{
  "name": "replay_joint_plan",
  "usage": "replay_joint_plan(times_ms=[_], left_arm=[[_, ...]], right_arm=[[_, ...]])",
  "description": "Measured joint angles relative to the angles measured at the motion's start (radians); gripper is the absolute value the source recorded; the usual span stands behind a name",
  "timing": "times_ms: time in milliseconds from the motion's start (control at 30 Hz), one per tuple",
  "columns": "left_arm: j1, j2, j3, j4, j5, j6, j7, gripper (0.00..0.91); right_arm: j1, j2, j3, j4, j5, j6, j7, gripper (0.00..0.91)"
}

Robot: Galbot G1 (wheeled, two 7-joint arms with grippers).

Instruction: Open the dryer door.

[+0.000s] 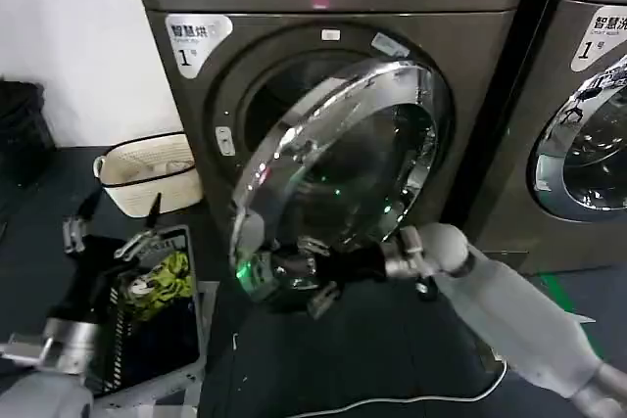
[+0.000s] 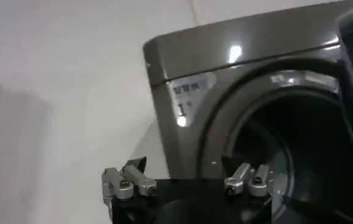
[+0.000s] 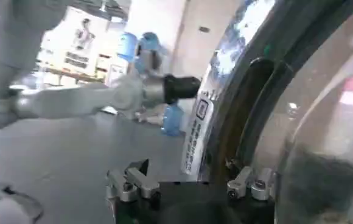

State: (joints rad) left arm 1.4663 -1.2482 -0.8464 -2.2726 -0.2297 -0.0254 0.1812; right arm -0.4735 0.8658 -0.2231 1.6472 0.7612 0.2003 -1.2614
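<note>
The dryer (image 1: 470,95) is a dark grey-bronze machine with a white "1" label (image 1: 196,38). The dryer door (image 1: 343,154), a chrome ring around dark glass, stands swung partway out, baring the left of the drum opening (image 1: 279,85). My right gripper (image 1: 299,276) is at the door's lower left rim. In the right wrist view this gripper (image 3: 188,182) is open, and the door's edge with its white sticker (image 3: 198,125) runs down between the fingers. My left gripper (image 1: 108,227) is parked low on the left, open and empty. The left wrist view has it (image 2: 188,182) below the dryer (image 2: 182,55).
A white laundry basket (image 1: 147,173) sits on the floor left of the dryer. A second similar machine (image 1: 588,124) stands on the right. A dark plastic basket with yellow-green contents (image 1: 157,286) lies by my left arm. A white cable (image 1: 392,403) crosses the floor.
</note>
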Motion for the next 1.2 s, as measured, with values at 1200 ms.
replay_joint_plan(times_ms=[1200], left_arm=[[-0.515, 0.132, 0.792, 0.262, -0.025, -0.052, 0.196, 0.907]], right_arm=[[-1.284, 0.249, 1.813, 0.329, -0.21, 0.059, 0.819, 0.907]])
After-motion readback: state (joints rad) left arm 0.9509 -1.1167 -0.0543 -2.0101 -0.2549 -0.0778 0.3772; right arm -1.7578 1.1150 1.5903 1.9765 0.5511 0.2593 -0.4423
